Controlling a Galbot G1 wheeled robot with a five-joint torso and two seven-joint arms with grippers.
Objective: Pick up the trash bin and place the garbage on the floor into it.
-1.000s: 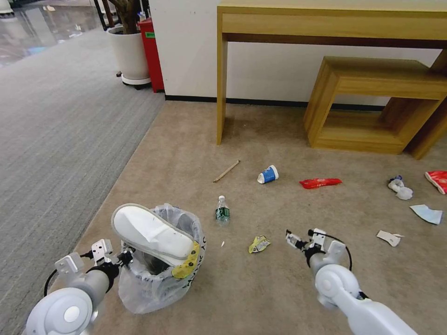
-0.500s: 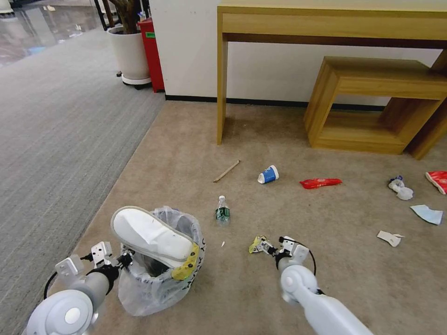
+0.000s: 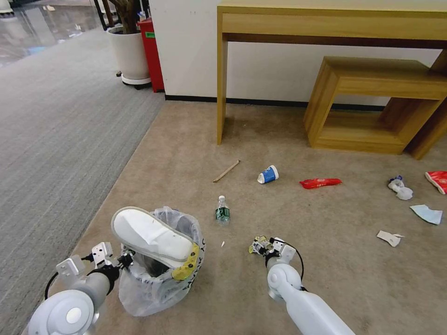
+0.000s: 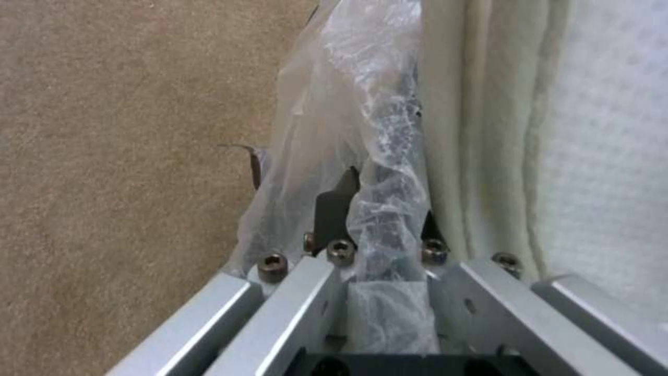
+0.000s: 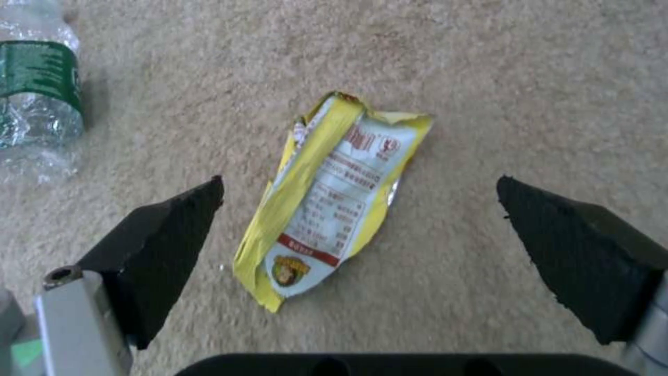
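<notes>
Left gripper (image 3: pixel 122 259) clamped on the rim of the trash bin (image 3: pixel 158 279), slipper (image 3: pixel 151 234) inside. Right gripper (image 5: pixel 358 245) spread wide over the yellow wrapper (image 5: pixel 331 196) on the beige carpet (image 3: pixel 279 139). Step: wrapper pickup; next move probably needs descent, then closing.

A flattened yellow foil wrapper (image 5: pixel 333 201) printed with red lettering is seen on plain beige-tan short-pile carpet (image 5: pixel 522 89), beside a green-labelled clear plastic bottle (image 5: pixel 38 99).

Even, bright indoor light, soft shadows under the desk (image 3: pixel 326 23); glare on the glossy floor (image 3: pixel 42 23) far left; head view bows toward its edges; left wrist view soft, the clear plastic bag (image 4: pixel 362 130) blurred close up.
</notes>
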